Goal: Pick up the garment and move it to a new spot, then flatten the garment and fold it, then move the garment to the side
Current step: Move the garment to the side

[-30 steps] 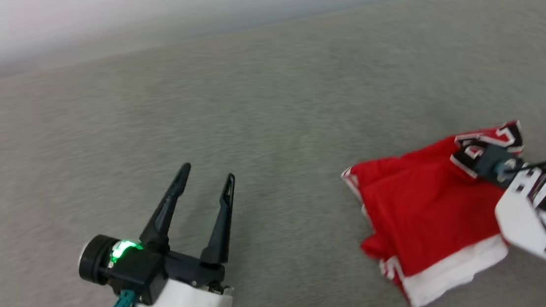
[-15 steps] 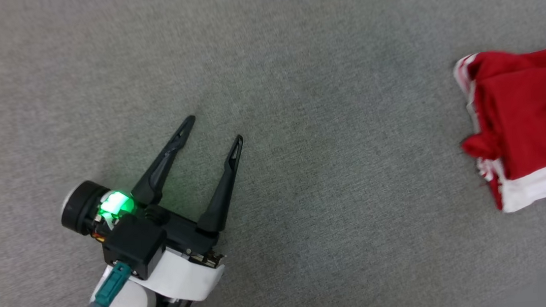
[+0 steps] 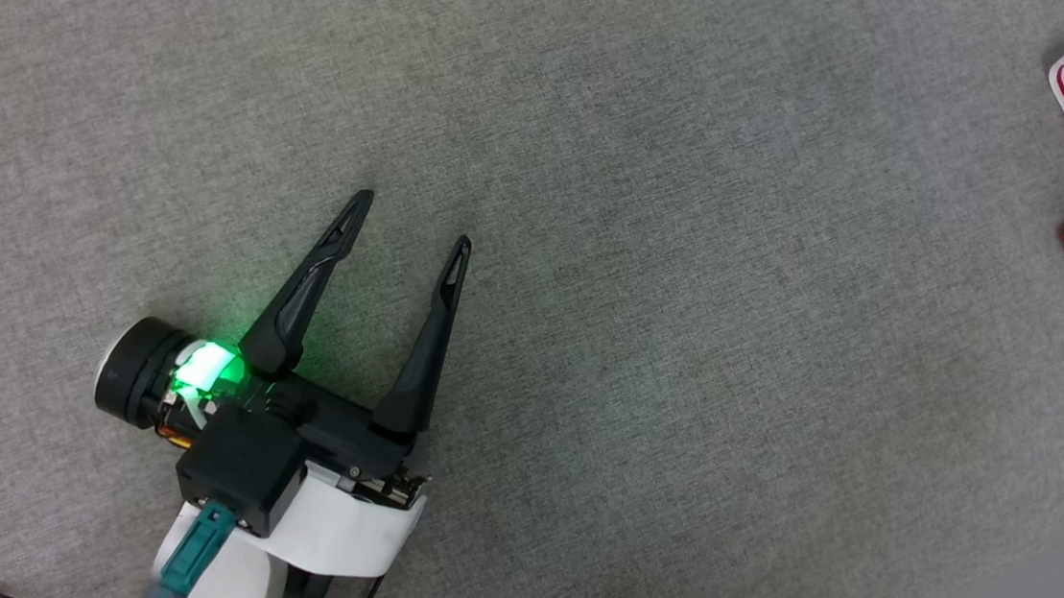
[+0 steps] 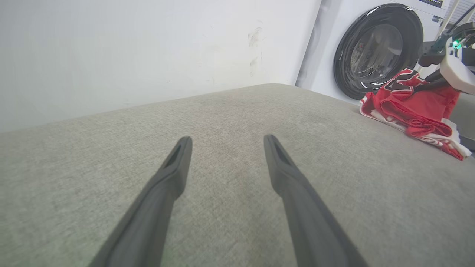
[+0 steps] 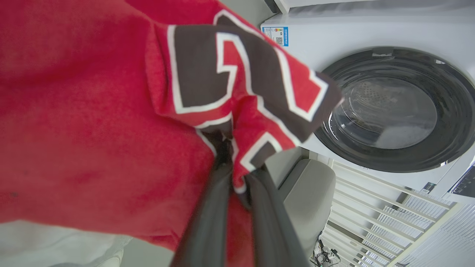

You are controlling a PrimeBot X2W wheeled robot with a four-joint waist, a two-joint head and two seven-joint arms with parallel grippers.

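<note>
Pointing out across the grey fabric surface (image 3: 688,324), the left gripper (image 3: 413,221) has its two dark fingers spread wide with nothing between them, and a green light (image 3: 206,366) glows on its wrist housing. The garment (image 4: 412,107) lies bunched in red folds with striped white trim, well off to that gripper's right and near the surface's edge; in the head view its striped edge and a red fold sit at the right border. The right gripper (image 5: 237,167) has its fingers pinched together on a fold of the jersey that bears black, white-outlined lettering, and the cloth drapes around the fingers. Behind the garment stands a white washing machine (image 5: 393,111) with a round dark door, next to a pale wall (image 4: 148,48).
</note>
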